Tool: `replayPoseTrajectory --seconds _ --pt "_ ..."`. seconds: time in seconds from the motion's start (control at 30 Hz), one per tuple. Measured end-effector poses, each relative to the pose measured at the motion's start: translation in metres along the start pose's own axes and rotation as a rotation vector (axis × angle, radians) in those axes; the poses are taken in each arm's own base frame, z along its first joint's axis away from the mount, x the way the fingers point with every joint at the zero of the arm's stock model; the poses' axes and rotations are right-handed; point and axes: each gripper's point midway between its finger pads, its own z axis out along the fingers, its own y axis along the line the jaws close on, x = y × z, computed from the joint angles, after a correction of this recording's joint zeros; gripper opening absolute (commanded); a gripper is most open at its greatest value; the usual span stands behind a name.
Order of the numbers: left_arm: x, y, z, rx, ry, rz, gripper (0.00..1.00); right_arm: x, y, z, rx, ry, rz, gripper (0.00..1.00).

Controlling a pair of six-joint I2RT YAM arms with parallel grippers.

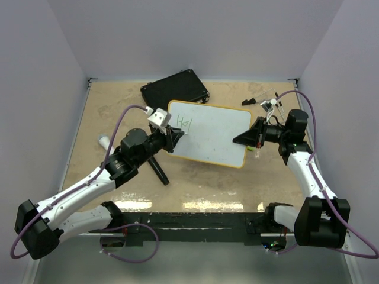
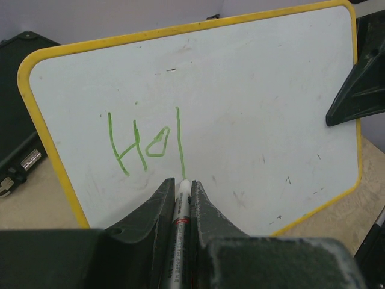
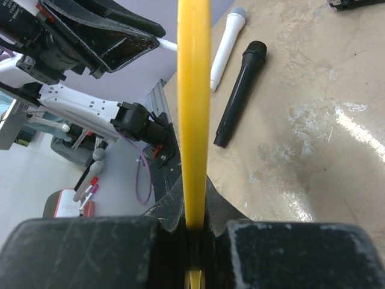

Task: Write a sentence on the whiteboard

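Nearest me, the left pincer (image 2: 182, 185) is clamped on a marker (image 2: 180, 220), its tip at the whiteboard (image 2: 252, 102). The board is held tilted above the desk (image 1: 201, 183) by the right pincer (image 3: 194, 208), which grips its yellow rim. The sentence (image 2: 147, 143), in green, reads "Hol". A black case (image 1: 174, 87) lies behind.

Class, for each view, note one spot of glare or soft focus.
Top external: glare on the table near the arm bases. Left wrist: the left gripper is soft, the sentence sharp. Right wrist: glare streaks the table; the whiteboard blurs close up.
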Motion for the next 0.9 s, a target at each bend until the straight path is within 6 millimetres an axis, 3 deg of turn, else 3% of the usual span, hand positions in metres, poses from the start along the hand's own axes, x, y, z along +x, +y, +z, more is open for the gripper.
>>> replayPoseTrajectory --seconds 0.17,0.47,0.9 --pt "-0.005 -0.002 0.000 0.007 -0.010 -0.003 0.00 0.000 0.001 0.000 -0.004 0.002 0.000 0.00" --pt "-0.044 -0.008 0.007 0.011 -0.103 -0.007 0.00 0.002 0.004 0.000 -0.024 0.012 0.000 0.00" --pt "-0.036 -0.003 0.018 -0.014 -0.084 0.001 0.00 0.002 0.004 0.000 -0.023 0.012 0.000 0.00"
